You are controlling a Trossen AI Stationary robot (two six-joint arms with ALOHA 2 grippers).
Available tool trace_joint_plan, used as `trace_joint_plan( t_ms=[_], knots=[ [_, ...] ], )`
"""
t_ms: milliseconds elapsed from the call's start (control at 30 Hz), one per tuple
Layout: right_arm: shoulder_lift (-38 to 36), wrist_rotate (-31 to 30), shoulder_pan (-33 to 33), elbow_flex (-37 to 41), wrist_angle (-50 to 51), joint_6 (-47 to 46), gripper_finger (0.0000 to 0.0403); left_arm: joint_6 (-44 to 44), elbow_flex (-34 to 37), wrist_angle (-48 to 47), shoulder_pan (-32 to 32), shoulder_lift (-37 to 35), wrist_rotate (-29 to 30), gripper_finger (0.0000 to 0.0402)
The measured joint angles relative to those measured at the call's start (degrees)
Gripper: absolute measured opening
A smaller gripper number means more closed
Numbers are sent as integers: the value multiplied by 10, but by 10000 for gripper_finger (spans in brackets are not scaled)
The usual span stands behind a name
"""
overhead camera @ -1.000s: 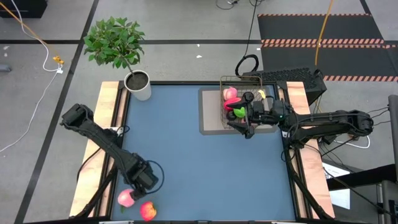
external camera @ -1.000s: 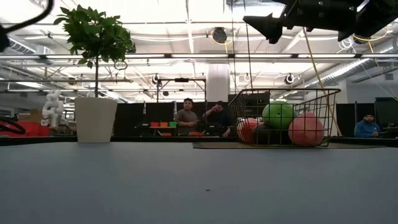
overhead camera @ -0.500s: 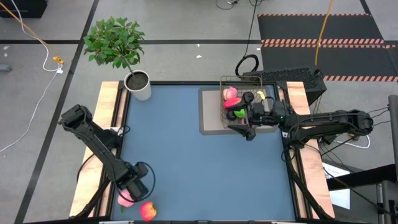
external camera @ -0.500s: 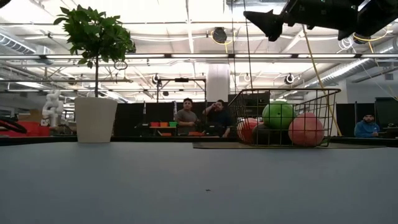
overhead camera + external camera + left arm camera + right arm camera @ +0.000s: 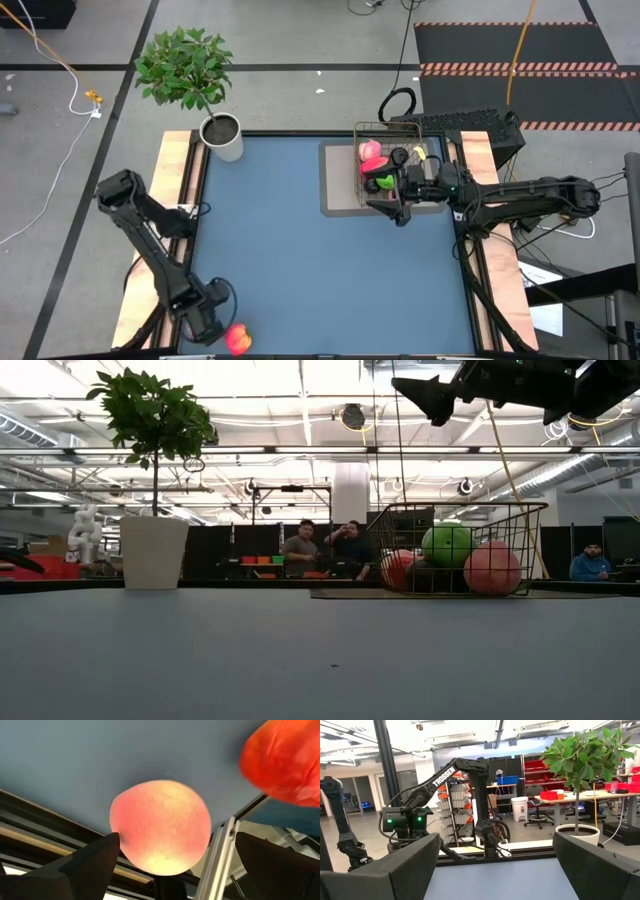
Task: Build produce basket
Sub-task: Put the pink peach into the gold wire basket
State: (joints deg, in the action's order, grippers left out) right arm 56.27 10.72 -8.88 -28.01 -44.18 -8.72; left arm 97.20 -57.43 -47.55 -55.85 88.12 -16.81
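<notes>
A pink peach [image 5: 160, 827] lies on the blue table [image 5: 300, 260] at its near left corner, with a red-orange piece [image 5: 238, 339] beside it. My left gripper [image 5: 205, 322] is open and hangs over the peach, hiding it in the high view. In the left wrist view its fingers stand on either side of the peach. The wire basket [image 5: 390, 165] stands on a grey mat [image 5: 338, 185] at the far right. It holds a green apple [image 5: 447, 545], peaches [image 5: 492, 568] and a red piece. My right gripper [image 5: 398, 208] is open and empty above the basket's near side. My left gripper is open around the peach, coming from above. One fingertip [image 5: 112, 845] lies close against the peach's side [image 5: 117, 822], and I cannot tell whether it touches. The other finger [image 5: 250, 850] stands apart from the peach. The peach rests on the table.
A white pot [image 5: 222, 135] with a leafy plant stands at the far left corner. The table's metal edge rail [image 5: 220, 860] runs right beside the peach. The red-orange piece [image 5: 282, 762] lies close to the gripper's other finger. People sit in the room beyond the table.
My left gripper has gone toward the table's near left corner and come over the pink peach, which now sits between its open fingers. The peach and the red-orange piece have stayed where they were.
</notes>
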Motion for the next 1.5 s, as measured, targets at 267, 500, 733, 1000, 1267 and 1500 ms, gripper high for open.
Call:
trace_joint_plan(
  t_ms=[267,500,733,1000,1267,1500],
  knots=[
    [0,0,0,0,0,-1,381,13,0,2,-45,0,82,397],
    [0,0,0,0,-2,0,381,8,0,8,-60,20,114,397],
    [0,0,0,0,0,0,381,-18,0,62,-72,72,88,397],
    [0,0,0,0,-2,4,381,-35,-1,70,-73,86,90,397],
    [0,0,0,0,-2,5,381,-46,-1,61,-73,86,93,397],
    [0,0,0,0,-6,9,381,-77,0,57,-59,85,89,361]
  ],
)
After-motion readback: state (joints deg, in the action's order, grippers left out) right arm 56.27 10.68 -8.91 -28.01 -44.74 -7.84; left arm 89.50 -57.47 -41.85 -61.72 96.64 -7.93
